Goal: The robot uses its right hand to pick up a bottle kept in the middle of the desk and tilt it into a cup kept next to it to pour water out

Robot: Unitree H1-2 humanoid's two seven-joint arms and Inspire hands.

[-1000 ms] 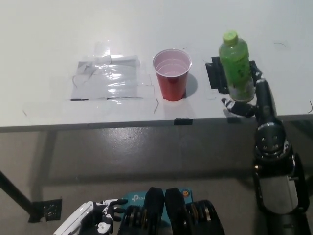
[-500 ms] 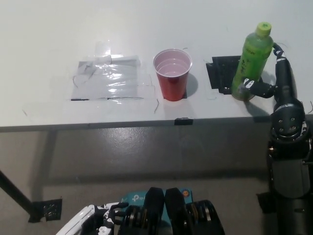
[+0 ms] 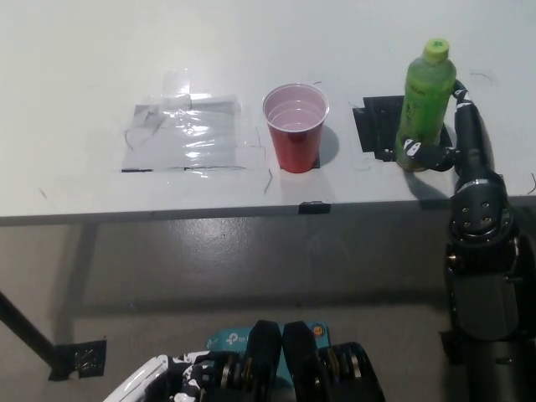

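Head view: a white desk (image 3: 84,50) fills the upper half of the picture, its front edge running across the middle. A green bottle (image 3: 422,105) with a yellow-green cap stands on the desk close to the front edge, toward the right end. Its base rests on a patch of black tape (image 3: 378,126) stuck to the desk surface, and it leans slightly, the cap tipped toward the right.

The black right hand (image 3: 435,151) is wrapped around the lower part of the bottle, with fingers (image 3: 414,151) curled across the front of its base, so the hand grips the bottle. The black forearm runs down from there over the front edge of the desk to the bottom right corner of the picture.

A red cup (image 3: 295,126) stands upright to the left of the bottle, near the front edge at about the middle of the desk, apart from the bottle and the hand. Its mouth is open and its inside looks pale.

Further left, a sheet of clear plastic film (image 3: 184,134) is taped flat to the desk.

The white left hand (image 3: 155,385) rests low at the bottom left of the picture, below the desk, holding nothing; whether its fingers are spread or closed cannot be told.
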